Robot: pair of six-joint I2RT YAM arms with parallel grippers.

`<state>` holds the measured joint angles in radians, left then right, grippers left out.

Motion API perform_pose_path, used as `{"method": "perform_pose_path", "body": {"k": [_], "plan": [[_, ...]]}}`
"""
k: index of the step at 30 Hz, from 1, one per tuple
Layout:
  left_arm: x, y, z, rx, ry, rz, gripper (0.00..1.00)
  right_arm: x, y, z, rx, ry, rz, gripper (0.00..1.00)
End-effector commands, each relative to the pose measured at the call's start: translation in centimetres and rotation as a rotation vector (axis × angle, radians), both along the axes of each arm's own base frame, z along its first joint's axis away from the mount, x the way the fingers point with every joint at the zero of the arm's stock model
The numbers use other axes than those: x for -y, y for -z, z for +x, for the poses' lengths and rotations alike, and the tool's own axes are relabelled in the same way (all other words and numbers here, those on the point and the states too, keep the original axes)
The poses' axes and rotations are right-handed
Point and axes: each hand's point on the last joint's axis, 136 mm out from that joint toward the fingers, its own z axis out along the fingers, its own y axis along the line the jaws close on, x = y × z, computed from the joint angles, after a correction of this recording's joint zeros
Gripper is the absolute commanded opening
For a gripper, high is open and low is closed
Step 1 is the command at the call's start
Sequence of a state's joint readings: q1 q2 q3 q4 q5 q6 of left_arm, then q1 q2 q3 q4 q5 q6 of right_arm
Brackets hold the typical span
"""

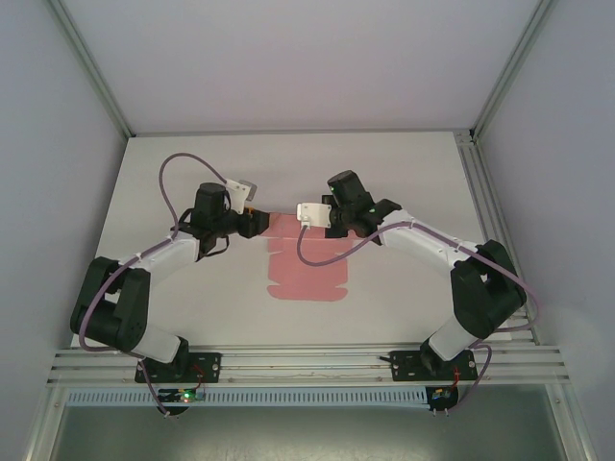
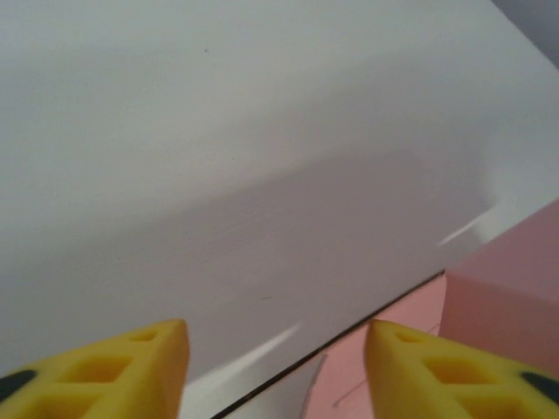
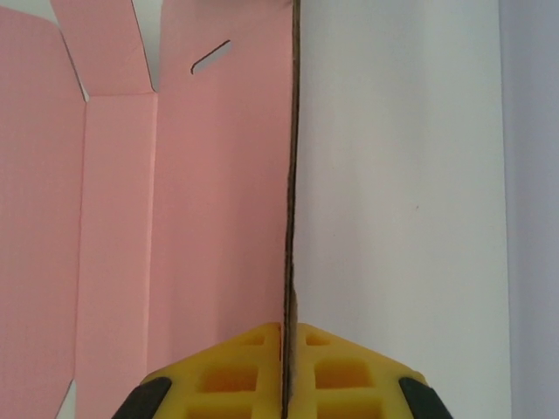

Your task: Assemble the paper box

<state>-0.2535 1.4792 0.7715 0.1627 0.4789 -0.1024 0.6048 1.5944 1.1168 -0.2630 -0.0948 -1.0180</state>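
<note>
Top external view, near to far: closest to us, a ribbed aluminium rail (image 1: 307, 363) carries both bases at the near edge of the flat white table (image 1: 404, 173). Just beyond it the paper box (image 1: 307, 269), a thin matte pink die-cut card sheet with tabs, lies mostly flat at the middle of the table. Farther off, the black-and-white left arm (image 1: 163, 257) and the matching right arm (image 1: 432, 240) bend inward and meet over the sheet's far edge. From up here we cannot tell how either pincer stands.

Right wrist view settles one of them. At the bottom of the frame the right gripper (image 3: 286, 336) has its yellow ribbed fingers (image 3: 218, 375) pressed together on a raised flap of the card. We see that flap edge-on, as a thin dark line running away from the fingertips. Left of the line the rest of the sheet lies flat, creased into long panels, with a short slanted slot (image 3: 211, 58) near its far end. Right of the line is bare white table.

Left wrist view gives us the other. The left gripper (image 2: 275, 336) holds its yellow fingers spread apart over a pale surface. Pink card shows at the lower right, beside and beyond the right-hand finger, and we cannot tell whether that finger touches it.
</note>
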Motion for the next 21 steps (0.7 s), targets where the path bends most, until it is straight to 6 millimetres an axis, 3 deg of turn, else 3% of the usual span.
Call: {"method": "perform_pose_path", "body": {"k": [1,3,5,11,15,18,21], "plan": [[0.7,-0.3,-0.4,0.005,0.063,-0.005,0.44,0.0,0.3,-0.2,-0.035,-0.012,-0.004,0.00],[1.0,-0.1,-0.8,-0.004,0.090,-0.013,0.39,0.1,0.2,0.0,-0.034,-0.003,-0.004,0.00],[1.6,-0.4,-1.2,-0.013,0.120,-0.031,0.28,0.1,0.4,0.1,-0.034,0.003,-0.010,0.00],[2.8,-0.3,-1.9,-0.027,0.128,-0.027,0.14,0.0,0.6,0.6,-0.011,0.055,-0.021,0.00],[4.5,-0.5,-2.8,-0.026,0.151,0.010,0.14,-0.2,0.0,1.1,0.006,0.104,0.001,0.00],[5.8,-1.8,-3.6,0.000,0.138,0.023,0.12,-0.3,-0.4,1.2,0.038,0.138,-0.010,0.00],[6.7,-3.1,-3.8,0.034,0.061,0.039,0.18,-0.4,-0.6,1.4,0.083,0.178,-0.028,0.00]]}}
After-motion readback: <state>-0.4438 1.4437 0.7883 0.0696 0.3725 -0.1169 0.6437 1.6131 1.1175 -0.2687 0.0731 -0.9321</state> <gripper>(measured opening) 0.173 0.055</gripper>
